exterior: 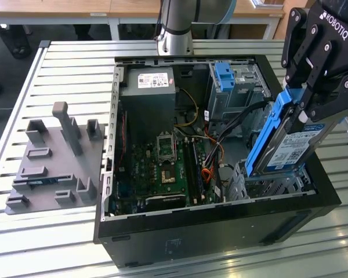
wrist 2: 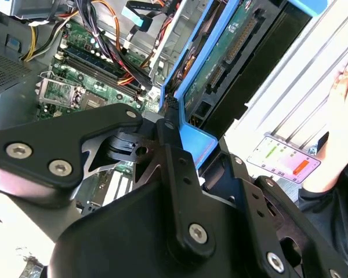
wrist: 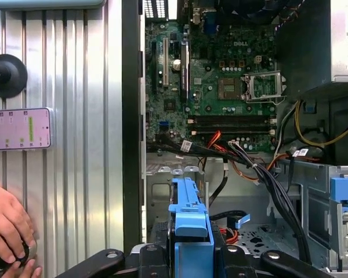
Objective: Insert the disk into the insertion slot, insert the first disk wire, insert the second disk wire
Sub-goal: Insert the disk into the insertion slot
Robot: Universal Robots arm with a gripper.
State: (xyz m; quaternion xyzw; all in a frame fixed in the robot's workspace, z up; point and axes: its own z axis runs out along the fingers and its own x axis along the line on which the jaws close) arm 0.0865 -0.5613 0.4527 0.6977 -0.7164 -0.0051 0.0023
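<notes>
Disk (exterior: 294,146) clamped in pincer (exterior: 310,107), steeply tilted, lower end at the open top of the slot (exterior: 275,184), inside open computer case (exterior: 220,211). Hand (wrist: 6,223) and phone (wrist: 20,128) on desk (exterior: 64,69) beside case.

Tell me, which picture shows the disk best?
The exterior view: the disk shows its label and blue carrier, tilted. The second wrist view shows its circuit-board side; the first wrist view, its blue edge.

Black cables (wrist: 276,191) crowd beside insertion slot (exterior: 272,184), motherboard (exterior: 156,168) side open
</notes>
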